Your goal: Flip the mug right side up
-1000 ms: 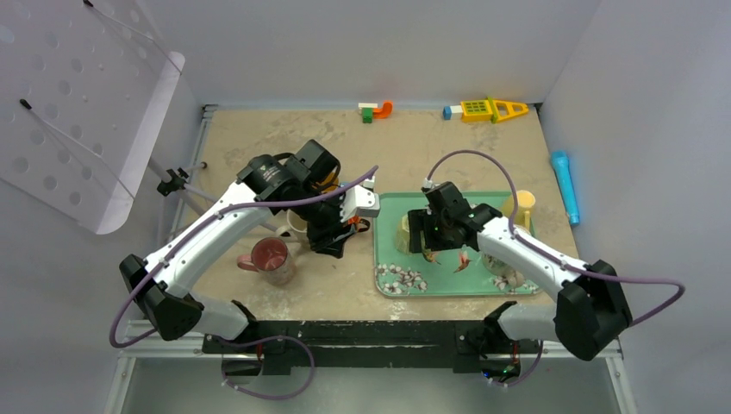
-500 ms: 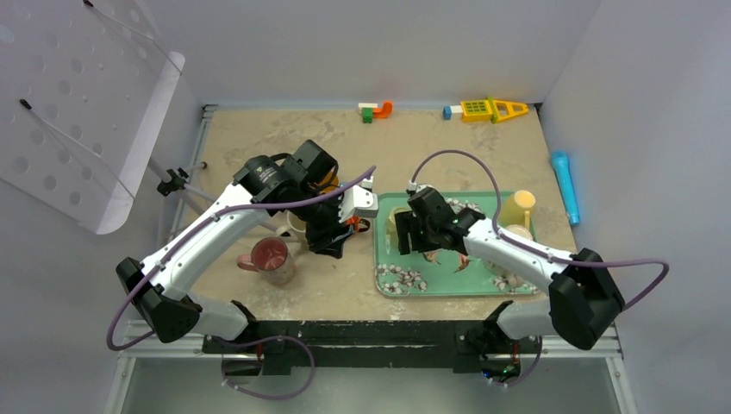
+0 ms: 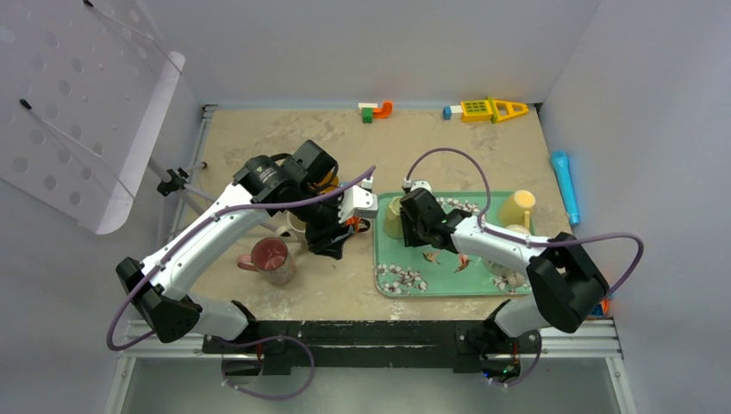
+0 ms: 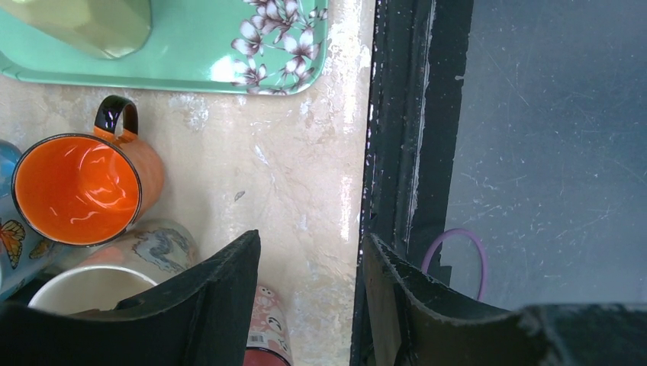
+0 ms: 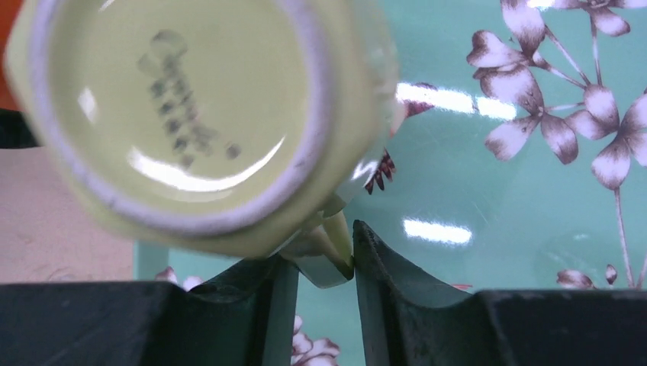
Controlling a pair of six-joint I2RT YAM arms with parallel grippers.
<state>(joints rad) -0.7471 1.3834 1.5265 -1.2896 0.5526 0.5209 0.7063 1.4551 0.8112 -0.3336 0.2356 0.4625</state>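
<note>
Mug [image 5: 191,114]: yellow-green, upside down, base facing the wrist camera, at the left end of the tray [image 5: 496,191]. Right gripper [image 5: 317,248]: narrowed onto the mug's handle, one finger against each side, so the mug is held. Left gripper [image 4: 310,240]: about half open, nothing between the fingers, above the table [image 4: 282,152] beside an orange cup [image 4: 76,187] standing upright.

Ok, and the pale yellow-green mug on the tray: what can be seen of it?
The pale yellow-green ceramic mug is glossy, with faceted sides. It sits upside down, its pale-ringed, faintly stamped base facing up, in the far left corner of the teal floral tray. The right gripper has its fingers closed on the handle; nothing else visibly touches it.
</note>
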